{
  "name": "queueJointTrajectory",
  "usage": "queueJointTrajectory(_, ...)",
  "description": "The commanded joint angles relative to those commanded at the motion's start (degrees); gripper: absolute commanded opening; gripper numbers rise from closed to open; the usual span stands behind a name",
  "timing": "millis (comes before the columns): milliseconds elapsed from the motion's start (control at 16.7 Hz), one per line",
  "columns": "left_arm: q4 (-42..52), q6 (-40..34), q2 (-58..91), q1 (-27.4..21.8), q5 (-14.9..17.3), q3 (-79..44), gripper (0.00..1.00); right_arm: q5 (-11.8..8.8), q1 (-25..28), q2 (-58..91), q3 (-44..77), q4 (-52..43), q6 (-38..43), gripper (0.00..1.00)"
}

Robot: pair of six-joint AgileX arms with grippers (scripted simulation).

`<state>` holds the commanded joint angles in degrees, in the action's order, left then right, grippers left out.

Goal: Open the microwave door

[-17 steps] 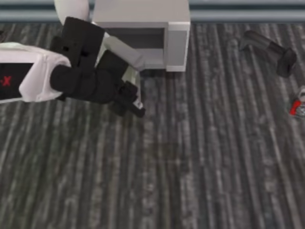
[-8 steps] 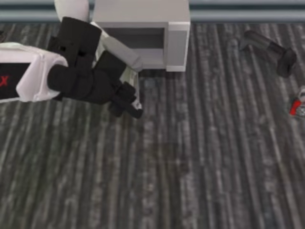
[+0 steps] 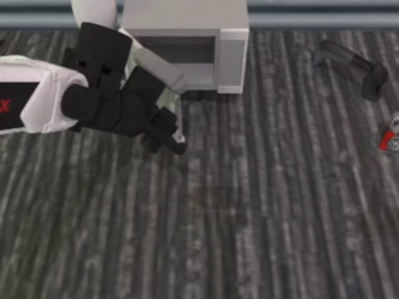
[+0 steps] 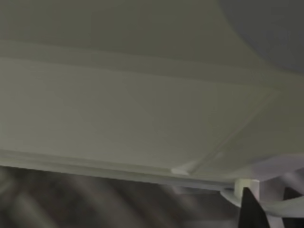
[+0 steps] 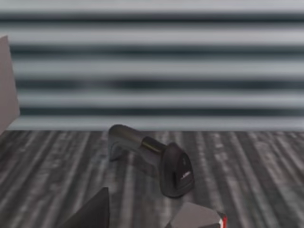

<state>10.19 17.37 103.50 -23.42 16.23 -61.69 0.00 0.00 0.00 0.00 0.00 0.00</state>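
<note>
The microwave [image 3: 187, 15] stands at the table's back, left of the middle, with its dark cavity showing. The microwave door [image 3: 159, 65] is swung out toward the front left, and its pale free edge [image 3: 178, 115] points at the table's front. My left gripper [image 3: 169, 136] is shut on that free edge. In the left wrist view the door panel [image 4: 123, 109] fills the picture, and a dark fingertip [image 4: 249, 211] sits against the pale handle [image 4: 285, 205]. My right arm is outside the top view; one dark finger [image 5: 92, 211] shows in its wrist view, with nothing held.
A dark handheld scanner [image 3: 352, 65] lies at the back right, also the scanner [image 5: 159, 159] in the right wrist view. A small red and grey object [image 3: 389, 140] sits at the right edge. A striped wall [image 5: 152, 61] runs behind the table.
My left gripper has shifted slightly to the left with the door's edge, and the door has swung a little wider. Nothing else has moved.
</note>
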Motion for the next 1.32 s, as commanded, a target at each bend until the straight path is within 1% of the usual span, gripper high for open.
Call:
queueJointTrajectory(600,0.0,0.0,0.0,0.0,0.0,0.0,0.0,0.0,0.0,0.0,0.0,0.0,0.0,1.0)
queueJointTrajectory(780,0.33,0.36,-0.01,-0.09,0.8,0.23,0.0,0.0,0.0,0.0,0.0,0.0,0.0,1.0)
queueJointTrajectory(1140,1.56,4.8,-0.69,2.03,3.52,0.44,0.0,0.0,0.0,0.0,0.0,0.0,0.0,1.0)
queueJointTrajectory(1320,1.82,5.37,-0.68,2.31,3.89,0.55,0.0,0.0,0.0,0.0,0.0,0.0,0.0,1.0)
